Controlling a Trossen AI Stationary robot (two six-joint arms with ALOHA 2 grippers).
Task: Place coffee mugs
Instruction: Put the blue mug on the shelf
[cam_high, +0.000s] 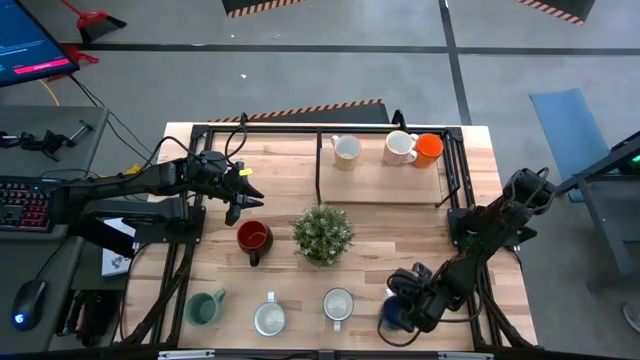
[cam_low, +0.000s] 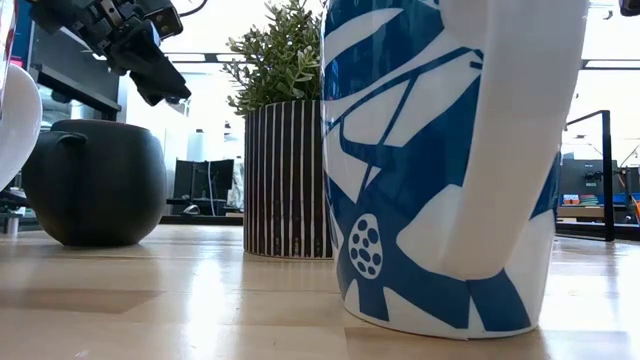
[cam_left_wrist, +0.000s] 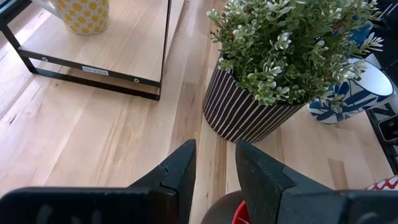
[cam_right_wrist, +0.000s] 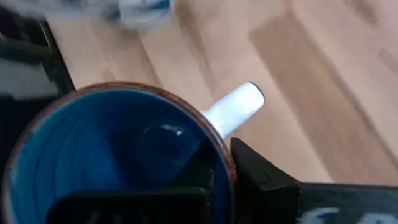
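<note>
No legible text, brand, number or sign appears in any view.

- Monitor (cam_high: 30, 50), beside the table's far left corner in the high view: coloured lines show on the screen, too small to read.
- Small label (cam_left_wrist: 95, 71) on the dark frame rail in the left wrist view: printed marks are present, not readable.
- Keyboard (cam_high: 22, 200), left of the table in the high view: key legends are not resolvable.
- Mugs and plant pot: only patterns show (dots, stripes, leaf shapes), no lettering.
</note>
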